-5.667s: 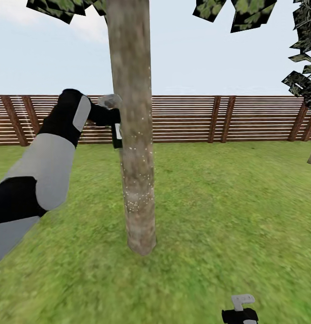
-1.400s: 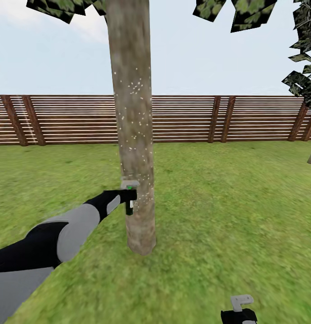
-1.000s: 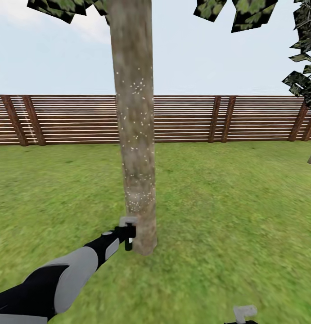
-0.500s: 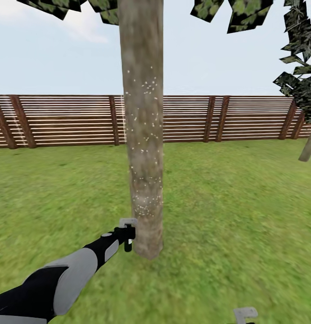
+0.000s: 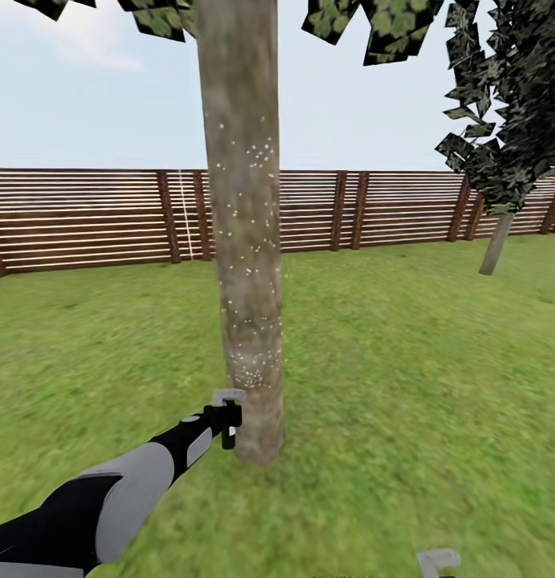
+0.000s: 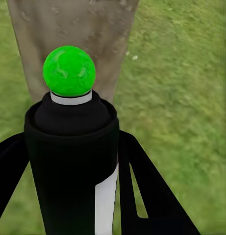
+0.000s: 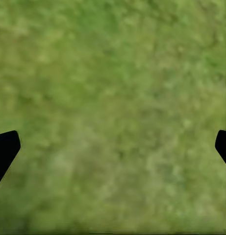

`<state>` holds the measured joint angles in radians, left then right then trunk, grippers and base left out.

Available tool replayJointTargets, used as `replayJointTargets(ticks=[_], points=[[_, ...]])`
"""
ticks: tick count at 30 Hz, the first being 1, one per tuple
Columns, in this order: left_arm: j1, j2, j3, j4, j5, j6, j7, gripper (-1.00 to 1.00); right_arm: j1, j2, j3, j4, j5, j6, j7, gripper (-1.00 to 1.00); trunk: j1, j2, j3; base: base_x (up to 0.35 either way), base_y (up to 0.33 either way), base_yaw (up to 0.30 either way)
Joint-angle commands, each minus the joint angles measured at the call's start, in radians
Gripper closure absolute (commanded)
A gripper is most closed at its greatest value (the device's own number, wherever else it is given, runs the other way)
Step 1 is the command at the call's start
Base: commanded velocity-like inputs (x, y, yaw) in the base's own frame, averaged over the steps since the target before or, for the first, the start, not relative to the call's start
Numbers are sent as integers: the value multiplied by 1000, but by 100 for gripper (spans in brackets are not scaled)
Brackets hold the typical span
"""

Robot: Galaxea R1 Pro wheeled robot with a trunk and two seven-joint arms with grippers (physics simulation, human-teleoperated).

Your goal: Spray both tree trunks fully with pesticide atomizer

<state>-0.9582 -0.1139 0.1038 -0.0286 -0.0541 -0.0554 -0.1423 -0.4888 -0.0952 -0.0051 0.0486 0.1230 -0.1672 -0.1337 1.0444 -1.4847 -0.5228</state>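
The near tree trunk [image 5: 243, 241] rises mottled grey-brown from the lawn, dotted with white specks from its upper part down to near its base. My left gripper [image 5: 228, 415] is low beside the trunk's base, shut on the pesticide atomizer [image 5: 229, 437]. In the left wrist view the atomizer [image 6: 71, 161] is a black bottle with a white mark and a green ball top, held between dark fingers [image 6: 152, 205] and facing the trunk [image 6: 73, 44]. The second tree [image 5: 496, 241] stands at the far right by the fence. My right gripper [image 7: 113, 147] hangs open over grass.
A brown slat fence [image 5: 373, 209] closes the lawn behind both trees. Open grass [image 5: 406, 385] lies to the right of the near trunk and around it. The tip of my right gripper [image 5: 436, 560] shows at the head view's bottom edge.
My left arm came down along the trunk from high up to its base, with more specks on the bark. The head view has since swung, bringing the second tree further in.
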Motion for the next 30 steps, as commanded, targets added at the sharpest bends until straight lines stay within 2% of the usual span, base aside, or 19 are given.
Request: replayJointTargets(ticks=[1,9,30], points=[[-1,0,8,1,-6,-3,-3,100,-2,0,-1,5,10,-6,-6,-100,0,-1,-1,0,350,-168],[-1,0,8,1,-6,-2,-3,100,-2,0,-1,5,10,-6,-6,-100,0,-1,-1,0,350,-38],[-1,-1,8,1,-6,-1,-3,100,-2,1,-1,5,10,-6,-6,-100,0,-1,-1,0,350,-109]])
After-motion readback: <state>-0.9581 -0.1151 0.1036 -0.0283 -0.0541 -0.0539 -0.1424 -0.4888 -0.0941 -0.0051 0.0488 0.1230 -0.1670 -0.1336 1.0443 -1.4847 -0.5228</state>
